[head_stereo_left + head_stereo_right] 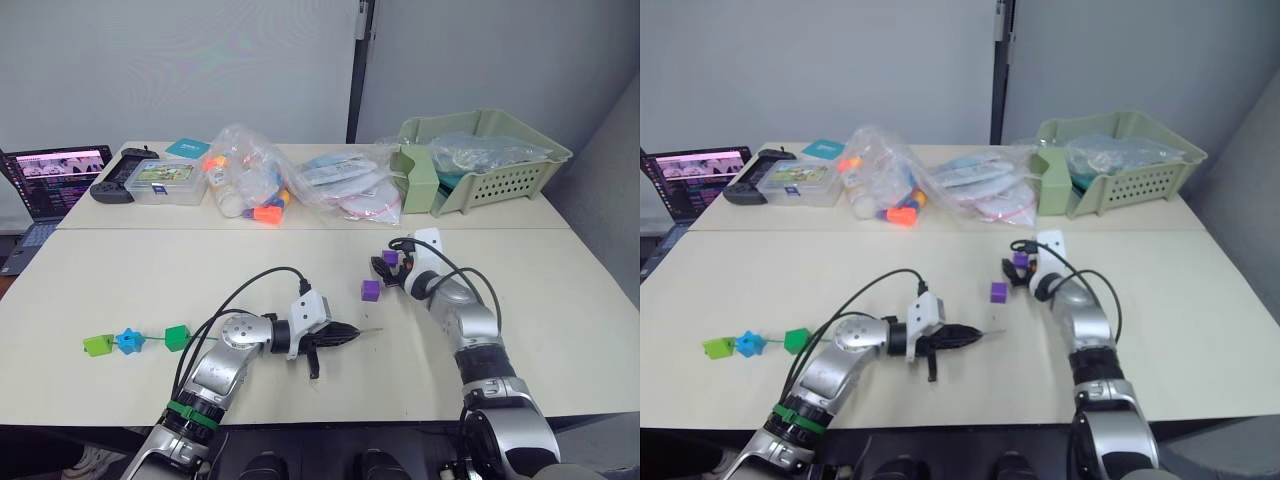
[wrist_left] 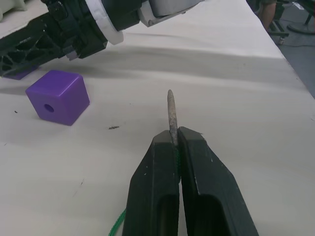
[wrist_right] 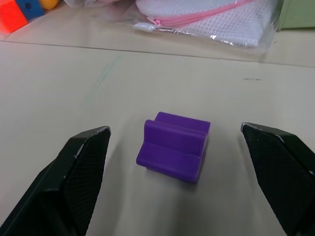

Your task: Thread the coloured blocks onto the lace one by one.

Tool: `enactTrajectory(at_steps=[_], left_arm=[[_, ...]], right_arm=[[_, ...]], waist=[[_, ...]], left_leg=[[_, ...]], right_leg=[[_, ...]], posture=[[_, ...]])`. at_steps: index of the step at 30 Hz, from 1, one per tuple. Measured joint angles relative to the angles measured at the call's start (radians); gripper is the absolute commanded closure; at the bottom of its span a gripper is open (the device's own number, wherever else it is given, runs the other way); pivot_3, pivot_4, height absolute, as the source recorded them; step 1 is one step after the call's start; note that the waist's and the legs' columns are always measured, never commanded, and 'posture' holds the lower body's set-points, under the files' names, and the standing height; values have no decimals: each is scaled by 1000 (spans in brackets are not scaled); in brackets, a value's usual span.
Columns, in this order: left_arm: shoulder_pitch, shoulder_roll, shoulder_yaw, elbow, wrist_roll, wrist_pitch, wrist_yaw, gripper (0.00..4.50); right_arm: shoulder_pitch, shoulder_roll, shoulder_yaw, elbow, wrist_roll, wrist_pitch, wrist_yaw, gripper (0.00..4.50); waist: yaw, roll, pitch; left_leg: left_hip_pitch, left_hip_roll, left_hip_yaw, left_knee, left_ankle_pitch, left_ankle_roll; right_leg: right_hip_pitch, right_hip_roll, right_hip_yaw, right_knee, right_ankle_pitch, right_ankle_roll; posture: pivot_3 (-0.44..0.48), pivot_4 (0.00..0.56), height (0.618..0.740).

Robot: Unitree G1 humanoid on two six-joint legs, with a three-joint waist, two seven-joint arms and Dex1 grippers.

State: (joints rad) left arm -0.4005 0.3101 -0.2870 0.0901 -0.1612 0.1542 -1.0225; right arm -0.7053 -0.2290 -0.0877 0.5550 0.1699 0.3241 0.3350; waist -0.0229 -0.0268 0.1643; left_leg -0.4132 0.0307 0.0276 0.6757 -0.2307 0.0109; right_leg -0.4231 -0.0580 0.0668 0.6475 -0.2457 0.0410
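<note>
two purple blocks lie near the middle of the bench (image 1: 120,270): one cube (image 1: 371,290) with a round hole in its side, seen close in the left wrist view, and a second purple block (image 3: 173,146) with a groove along its top, which the right wrist view shows resting on the bench between the spread fingers of the right hand (image 3: 182,172), untouched. the left hand (image 2: 173,140) is closed on the lace (image 1: 205,340), pinching it just behind the stiff grey tip (image 2: 171,115), which sticks out past the fingertips, with the holed cube off to its left. only the head views show the far end of the green lace, where a lime block (image 1: 98,345), a blue block (image 1: 129,341) and a dark green block (image 1: 176,337) sit strung in a row near the bench's left edge. at the back a green basket (image 1: 510,180) holds clear plastic bags, a clear bag (image 1: 245,180) holds orange and other toy pieces, and a clear box (image 1: 165,182) sits by a laptop (image 1: 55,180).
</note>
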Motion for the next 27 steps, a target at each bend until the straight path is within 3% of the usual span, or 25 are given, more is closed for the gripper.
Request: enactTrajectory(at_steps=[7,16,23,27], left_arm=[[-6,0,0,-2,0,3,3,4500],[-18,-9,-8,0,0,-10,3,4500],[-49,-59,-50,53,2,-40,-17,4500],[-71,-72,-64,100,2,-64,-40,4500]], right_arm=[[-67,-1,-2,156,-27,-87,-9,3306],[-19,-49,-4,78,-27,-82,31,3292],[219,-155,-56,-308,22,54,64,3292],[380,-159,-94,-550,80,163,54,3292]], waist=[[-1,0,0],[3,0,0],[8,0,0],[3,1,0]], left_leg=[[0,0,0,0,0,0],[0,-1,0,0,0,0],[-1,-1,0,-1,0,0],[-1,0,0,-1,0,0]], right_leg=[[0,0,0,0,0,0],[0,-1,0,0,0,0],[0,-1,0,-2,0,1],[0,0,1,-2,0,1]], posture=[[0,150,740],[0,150,740],[0,150,740],[0,150,740]])
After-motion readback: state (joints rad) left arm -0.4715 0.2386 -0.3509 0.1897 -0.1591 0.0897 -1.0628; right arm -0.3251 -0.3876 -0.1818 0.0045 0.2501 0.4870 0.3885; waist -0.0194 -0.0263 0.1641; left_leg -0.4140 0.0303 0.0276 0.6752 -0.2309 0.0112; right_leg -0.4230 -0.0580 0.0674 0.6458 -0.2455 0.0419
